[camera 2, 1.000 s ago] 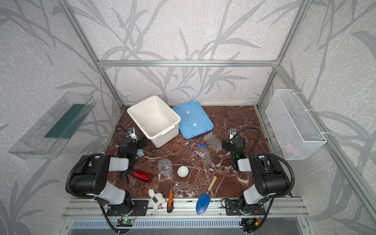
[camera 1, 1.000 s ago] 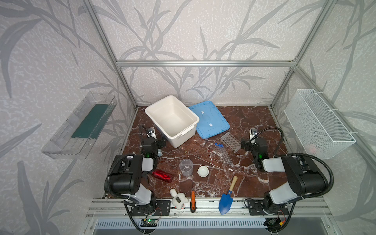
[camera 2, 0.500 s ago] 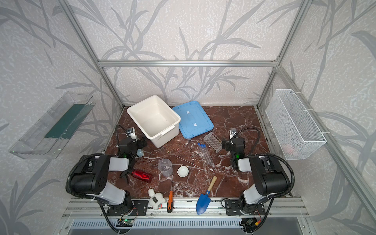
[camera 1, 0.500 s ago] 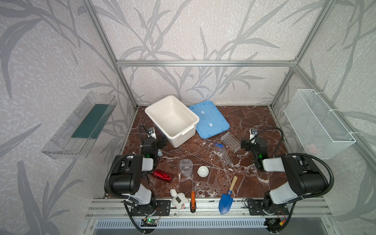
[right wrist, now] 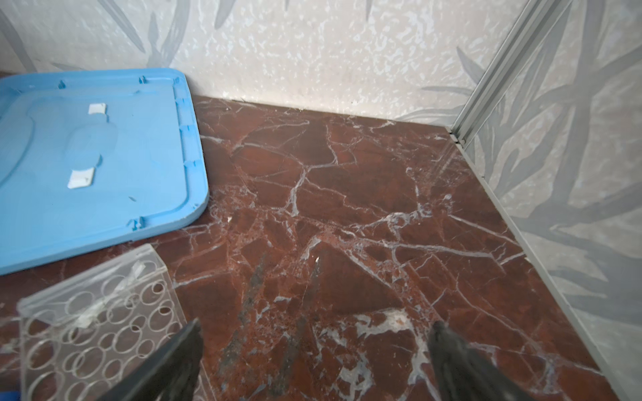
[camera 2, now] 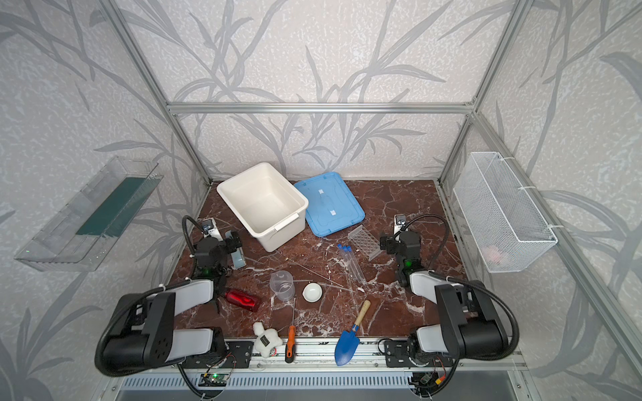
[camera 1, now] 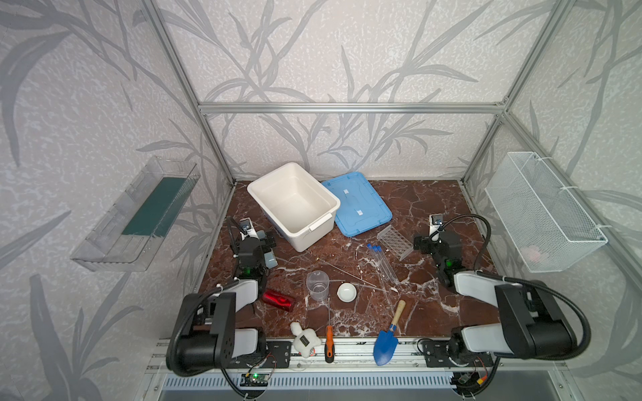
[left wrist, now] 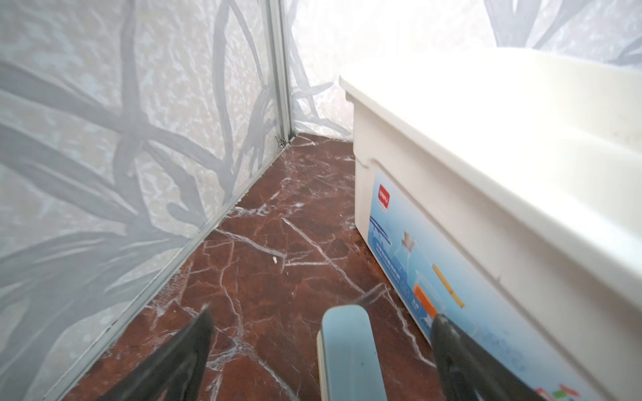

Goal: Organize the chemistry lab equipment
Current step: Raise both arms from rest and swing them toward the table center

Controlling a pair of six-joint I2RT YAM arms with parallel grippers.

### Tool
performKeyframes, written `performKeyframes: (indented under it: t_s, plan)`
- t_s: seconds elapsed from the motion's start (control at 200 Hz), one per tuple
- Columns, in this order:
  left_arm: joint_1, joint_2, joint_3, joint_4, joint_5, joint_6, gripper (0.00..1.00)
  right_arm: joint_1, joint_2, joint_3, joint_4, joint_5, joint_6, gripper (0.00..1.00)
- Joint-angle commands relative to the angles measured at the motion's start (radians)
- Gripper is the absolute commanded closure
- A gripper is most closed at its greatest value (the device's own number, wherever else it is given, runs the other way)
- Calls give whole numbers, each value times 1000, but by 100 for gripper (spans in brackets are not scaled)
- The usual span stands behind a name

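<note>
Gaping wide, gripping nothing: left gripper [left wrist: 322, 316] beside white bin [left wrist: 399, 156], right gripper [right wrist: 317, 323] just right of rack [right wrist: 93, 323]. Lying mid-table: tubes [camera 1: 382, 262], rods [camera 1: 347, 274], beaker [camera 1: 318, 284], dish [camera 1: 347, 291]. Bin label [left wrist: 410, 250] red-logoed, print unreadable.

The left gripper [left wrist: 323, 316] holds its jaws wide apart, a pale blue block [left wrist: 347, 357] between them, beside the white bin [left wrist: 451, 215].

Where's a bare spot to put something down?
Bare: the back right corner, between the lid and the right wall; the strip between the bin and the left wall. Crowded: the middle, around beaker, dish, tubes and rods.
</note>
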Motion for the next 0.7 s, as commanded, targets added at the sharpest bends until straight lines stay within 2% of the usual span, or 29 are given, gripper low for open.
performKeyframes:
  t_s: [0.0,0.055,0.13,0.17,0.215,0.25,0.31,0.425,0.485,0.55,0.615,0.695]
  plan:
    - [-2,-151,74,-313,-120,-83,1,1,-112,93,-248,-72,10,1]
    - [-2,-217,90,-415,-122,-90,1,0,-145,121,-321,-67,51,1]
    - [-2,-264,64,-372,-118,-91,1,0,-185,145,-399,-43,132,1]
    - [-1,-288,72,-398,-104,-109,1,0,-207,157,-442,24,212,1]
    - [-1,-314,103,-458,-56,-127,1,-2,-241,196,-602,143,379,1]
    - [-3,-333,127,-494,-15,-139,1,-28,-266,209,-645,84,386,1]
    - [-3,-370,169,-551,48,-198,1,-71,-323,195,-618,-69,398,1]
    - [-7,-455,246,-669,160,-344,1,-76,-470,217,-712,-154,440,1]
    - [-8,-493,286,-717,260,-396,1,-76,-559,222,-758,-183,448,1]
    - [-7,-523,295,-712,362,-465,1,-77,-645,200,-755,-234,466,1]
    - [-5,-560,264,-679,387,-581,1,-78,-699,194,-766,-307,473,1]
    - [-5,-607,187,-538,404,-698,1,-78,-703,224,-826,-384,476,1]
